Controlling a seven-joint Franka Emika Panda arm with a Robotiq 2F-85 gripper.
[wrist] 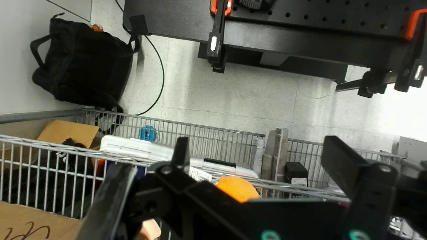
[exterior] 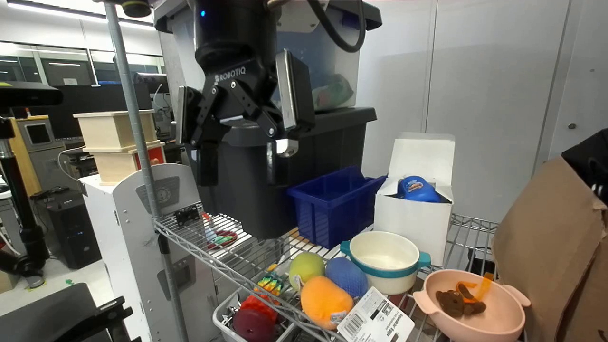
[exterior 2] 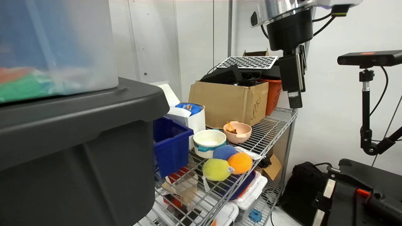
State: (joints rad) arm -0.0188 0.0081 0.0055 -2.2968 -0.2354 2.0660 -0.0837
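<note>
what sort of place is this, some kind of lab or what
Most likely a robotics lab, perhaps its storage corner: an open Robotiq claw hangs in view, a bar-shaped camera sits on a jointed stand, and a wire shelf carries a blue bin and a cardboard box.

The arm [exterior 2: 278, 8] hangs from the top edge in an exterior view, its black wrist [exterior: 235, 28] pointed downward at a slight lean, a small blue light [exterior: 203, 13] aglow on its side. Below, the gripper [exterior: 242, 172] hangs in midair, its two fingers [exterior: 207, 166] spread wide, the broad gap also visible in the wrist view.
</note>
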